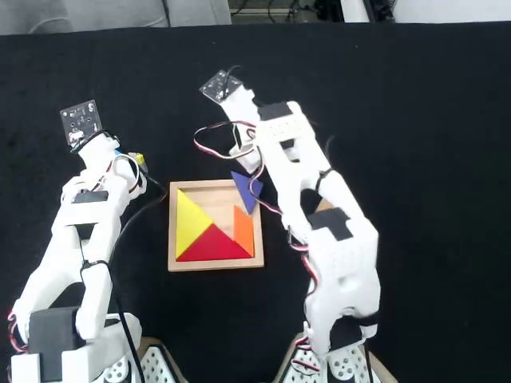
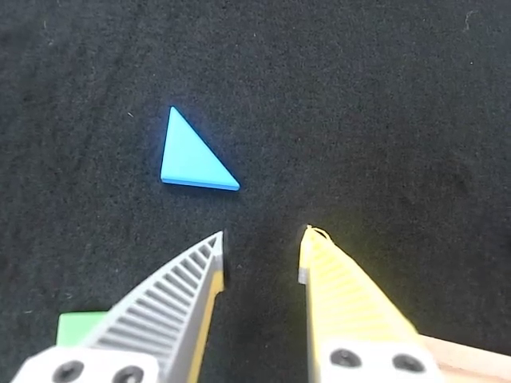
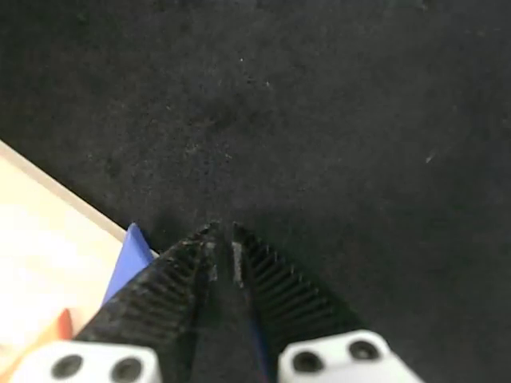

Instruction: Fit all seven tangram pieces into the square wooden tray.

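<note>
The square wooden tray (image 1: pixel 172 239) lies mid-table and holds a yellow triangle (image 1: pixel 190 219), a red triangle (image 1: pixel 214 246) and an orange piece (image 1: pixel 243 229). My right gripper (image 3: pixel 223 231) is shut beside a dark blue piece (image 3: pixel 128 267), which rests tilted on the tray's far right corner (image 1: pixel 246 190). In the left wrist view, my left gripper (image 2: pixel 265 239) stands open above the black cloth, just short of a light blue triangle (image 2: pixel 194 155). A green piece (image 2: pixel 80 325) lies beside its grey finger (image 2: pixel 192 279). The left gripper (image 1: pixel 134 162) sits left of the tray.
Black cloth covers the whole table. The right arm (image 1: pixel 319 215) stretches along the tray's right side. The tray's wooden edge (image 2: pixel 471 359) shows near the left gripper's yellow finger.
</note>
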`<action>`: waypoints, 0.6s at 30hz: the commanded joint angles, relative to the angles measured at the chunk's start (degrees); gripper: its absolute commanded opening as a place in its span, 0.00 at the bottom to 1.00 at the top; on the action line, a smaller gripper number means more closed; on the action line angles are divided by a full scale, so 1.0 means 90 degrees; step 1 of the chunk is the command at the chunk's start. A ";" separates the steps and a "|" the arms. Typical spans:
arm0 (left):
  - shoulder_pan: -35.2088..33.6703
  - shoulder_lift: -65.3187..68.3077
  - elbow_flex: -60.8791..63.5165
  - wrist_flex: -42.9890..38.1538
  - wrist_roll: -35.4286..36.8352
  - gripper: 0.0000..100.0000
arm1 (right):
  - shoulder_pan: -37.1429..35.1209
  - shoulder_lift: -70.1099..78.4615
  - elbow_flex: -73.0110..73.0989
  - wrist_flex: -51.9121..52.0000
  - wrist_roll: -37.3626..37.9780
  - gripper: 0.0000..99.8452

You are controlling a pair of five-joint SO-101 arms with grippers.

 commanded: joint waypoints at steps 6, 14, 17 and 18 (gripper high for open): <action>0.0054 -0.0225 -0.0278 -0.0098 0.0039 0.16 | -0.0293 0.0278 -0.0933 0.0830 -0.0049 0.01; 0.0054 -0.0225 -0.0278 -0.0098 0.0039 0.16 | -0.0801 0.0278 -0.0894 0.1143 -0.0088 0.01; 0.0054 -0.0225 -0.0278 -0.0098 0.0039 0.16 | -0.0850 0.0278 -0.0894 0.1182 -0.0088 0.01; 0.0054 -0.0225 -0.0278 -0.0098 0.0039 0.16 | -0.0850 0.0278 -0.0894 0.1182 -0.0088 0.01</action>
